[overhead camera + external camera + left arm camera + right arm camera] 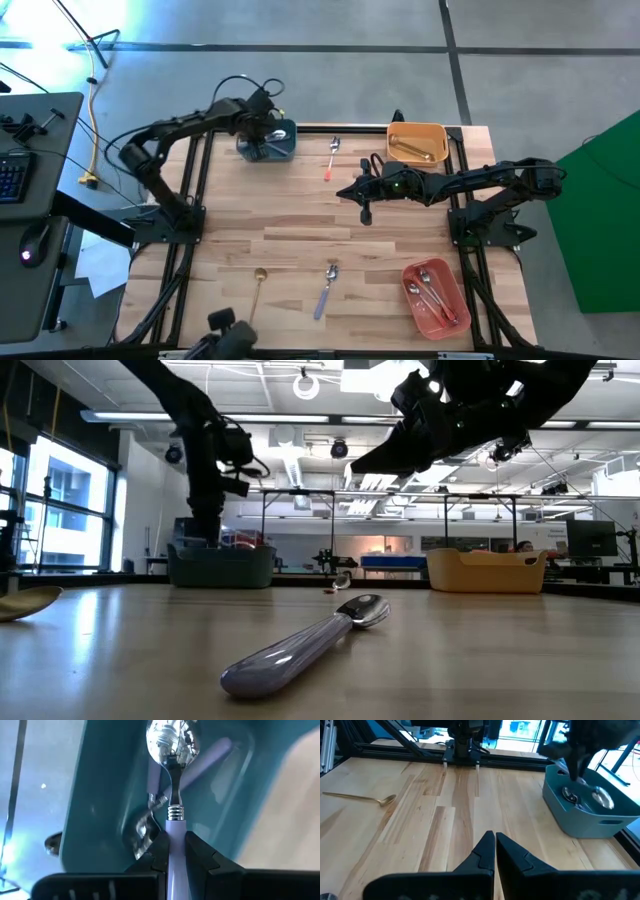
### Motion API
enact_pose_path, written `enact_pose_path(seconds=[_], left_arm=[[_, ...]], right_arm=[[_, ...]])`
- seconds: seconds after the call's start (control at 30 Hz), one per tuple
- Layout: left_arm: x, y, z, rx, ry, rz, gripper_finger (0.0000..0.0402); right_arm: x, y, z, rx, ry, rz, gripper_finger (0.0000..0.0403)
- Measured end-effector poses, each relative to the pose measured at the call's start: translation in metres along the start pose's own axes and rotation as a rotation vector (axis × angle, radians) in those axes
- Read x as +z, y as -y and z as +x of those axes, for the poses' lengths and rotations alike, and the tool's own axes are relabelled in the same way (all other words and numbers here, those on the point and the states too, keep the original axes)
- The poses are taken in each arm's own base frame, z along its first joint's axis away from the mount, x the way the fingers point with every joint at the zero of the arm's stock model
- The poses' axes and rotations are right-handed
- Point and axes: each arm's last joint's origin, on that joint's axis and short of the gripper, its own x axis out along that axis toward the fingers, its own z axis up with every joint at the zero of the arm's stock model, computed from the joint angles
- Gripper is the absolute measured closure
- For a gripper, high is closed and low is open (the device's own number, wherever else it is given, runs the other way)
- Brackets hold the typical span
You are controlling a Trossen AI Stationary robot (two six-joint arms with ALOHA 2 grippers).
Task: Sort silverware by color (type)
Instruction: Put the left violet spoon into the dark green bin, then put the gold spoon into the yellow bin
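Note:
My left gripper (272, 136) is over the teal bin (288, 146) at the table's far edge, shut on a lavender-handled spoon (173, 750). Its silver bowl points down into the bin, where other lavender-handled spoons (150, 780) lie. My right gripper (350, 192) hangs shut above the table's middle, holding nothing. On the bare wood lie a red-handled spoon (332, 158), a gold spoon (258, 288) and a lavender spoon (325, 290). My left gripper pinches the spoon's lavender handle (175, 827) between its two fingers, just behind the ribbed silver collar. The fingers come steeply from above and cross the spoon's handle. The spoon sticks out past the fingertips (161, 845), bowl end lowest, over the inside of the bin.
An orange bin (417, 130) with gold utensils stands at the far right. A red-pink bin (452, 300) with red-handled spoons sits at the near right. Dark frame rails run along both sides of the table.

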Motion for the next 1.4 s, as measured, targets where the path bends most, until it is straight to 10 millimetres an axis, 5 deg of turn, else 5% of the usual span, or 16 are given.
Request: enact_pose_path(seconds=[0.47, 0.7, 0.93, 1.1, 1.4], left_arm=[[0.002, -0.016, 0.043, -0.066, -0.006, -0.072, 0.0374], [0.006, -0.014, 0.034, -0.054, 0.042, -0.096, 0.0312], [0.007, -0.008, 0.003, -0.044, 0.101, -0.146, 0.0251], [0.004, 0.024, -0.035, -0.093, 0.107, -0.182, 0.0258], [-0.035, 0.135, -0.104, -0.241, 0.174, -0.148, 0.0321]], right_arm=[[0.0, 0.0, 0.0, 0.0, 0.0, -0.01, 0.0403], [0.0, 0.0, 0.0, 0.0, 0.0, -0.01, 0.0403], [0.0, 0.0, 0.0, 0.0, 0.0, -0.01, 0.0403], [-0.001, 0.0, 0.0, 0.001, -0.012, -0.013, 0.0403], [-0.004, 0.001, 0.0, -0.045, -0.046, -0.014, 0.0403]])
